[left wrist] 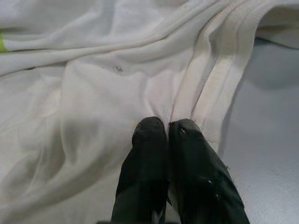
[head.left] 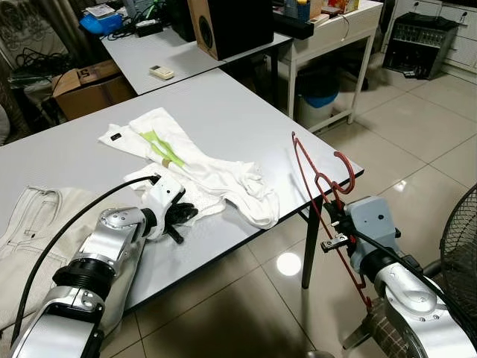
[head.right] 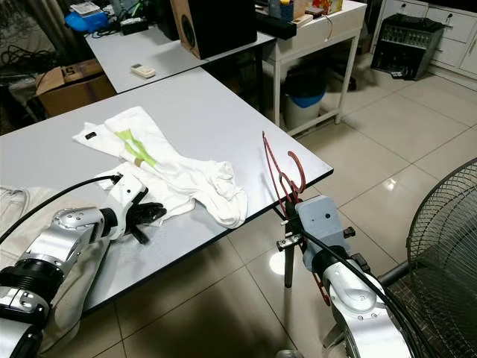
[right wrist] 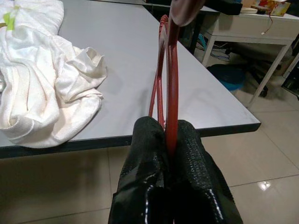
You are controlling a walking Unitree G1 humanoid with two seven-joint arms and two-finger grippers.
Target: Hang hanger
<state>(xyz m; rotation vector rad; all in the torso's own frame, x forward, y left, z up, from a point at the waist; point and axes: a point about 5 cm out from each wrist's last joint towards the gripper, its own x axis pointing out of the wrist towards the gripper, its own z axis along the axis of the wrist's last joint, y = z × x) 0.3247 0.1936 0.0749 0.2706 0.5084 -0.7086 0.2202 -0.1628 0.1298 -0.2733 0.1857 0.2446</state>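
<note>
A red wire hanger [head.left: 322, 183] stands upright off the table's near right corner, its hook [head.left: 346, 168] toward the table edge. My right gripper [head.left: 334, 215] is shut on the hanger's wire [right wrist: 172, 79], which runs up from between the black fingers. A white shirt [head.left: 195, 170] with a green print lies crumpled on the grey table [head.left: 246, 104]. My left gripper [head.left: 179, 215] rests on the shirt's near edge, its fingertips [left wrist: 149, 130] pressed together with the shirt's hem [left wrist: 219, 88] bunching toward them.
Beige trousers [head.left: 30, 216] lie at the table's near left. A standing fan [head.left: 458, 253] is close at the right. Behind are a second table with a remote [head.left: 162, 72], a speaker [head.left: 231, 26], a cardboard box [head.left: 89, 86] and a blue bin [head.left: 320, 93].
</note>
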